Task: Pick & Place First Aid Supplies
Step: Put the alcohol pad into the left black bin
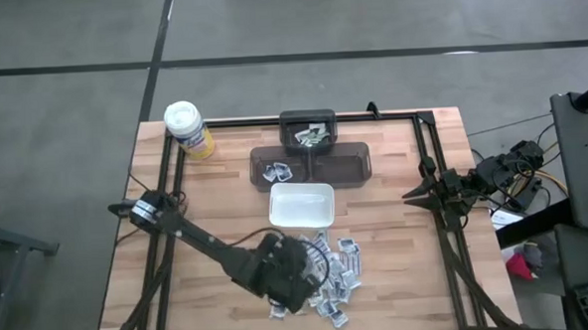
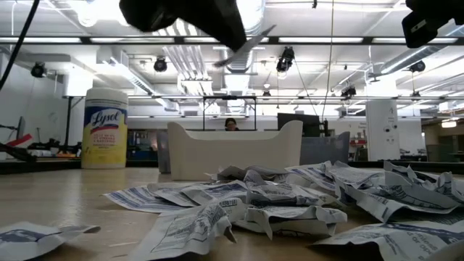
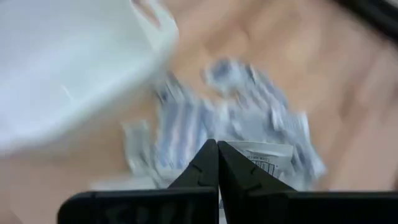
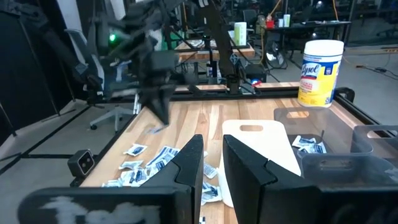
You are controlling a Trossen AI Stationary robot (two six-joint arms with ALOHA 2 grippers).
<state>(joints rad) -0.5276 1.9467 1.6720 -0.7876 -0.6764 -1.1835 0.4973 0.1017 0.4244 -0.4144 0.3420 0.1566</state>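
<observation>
1. A few packets (image 1: 277, 170) are seen already placed in the dark tray (image 1: 311, 165), with more in the back compartment (image 1: 312, 135).
2. Most packets remain in a loose pile (image 1: 338, 272) on the table (image 1: 398, 260), just in front of the white dish (image 1: 301, 204), which is seen empty.
3. The left gripper (image 3: 217, 152) is held above the pile, its fingers pressed together on a thin packet (image 2: 255, 40).
4. The right gripper (image 4: 212, 162) is parked at the table's right edge, partly parted, with nothing held.
5. The task is judged to be at an early stage.
</observation>
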